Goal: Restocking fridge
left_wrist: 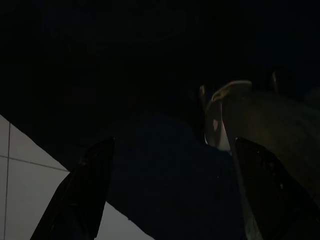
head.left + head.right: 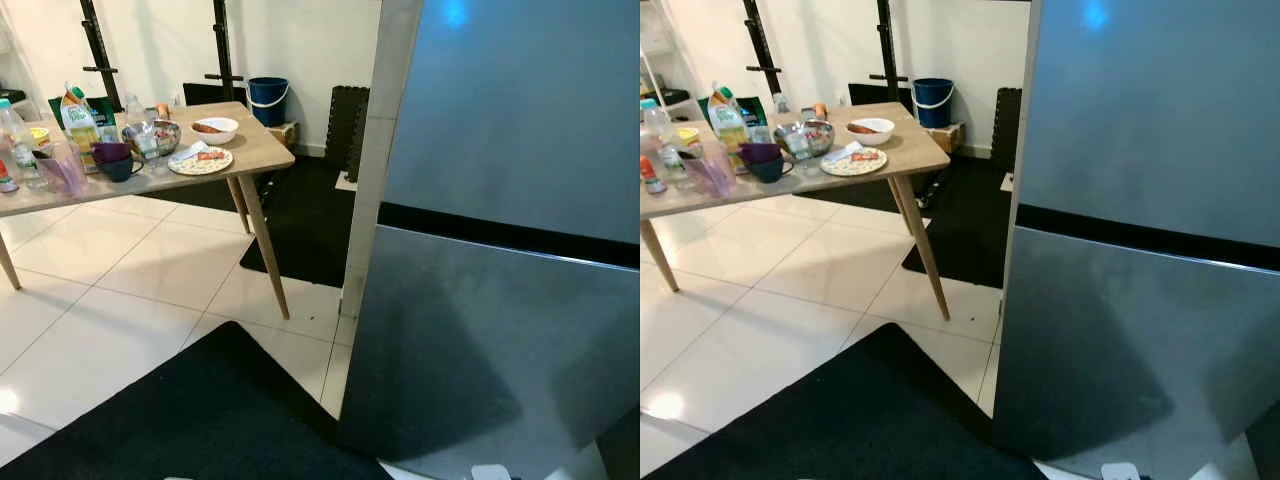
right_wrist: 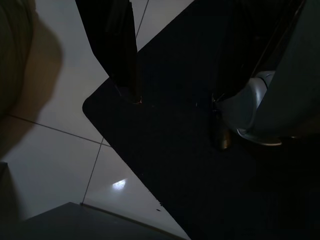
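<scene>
Hanging idle over a black floor mat (image 3: 200, 165), the left gripper (image 1: 165, 200) and the right gripper (image 3: 170, 90) both show their two dark fingers spread apart, holding nothing. The fridge (image 2: 500, 250) stands close ahead on the robot's right with both doors closed. The groceries sit close together on a wooden table (image 2: 255, 150) to the left: a juice carton (image 2: 78, 120), bottles (image 2: 17, 140), a metal bowl (image 2: 160, 135), a white bowl (image 2: 215, 128) and a plate (image 2: 200, 160). Likely risks: fetching an item before opening a door would leave it carried against a shut fridge; the crowded tabletop invites knocking neighbours over; the mat's edge may catch a foot.
</scene>
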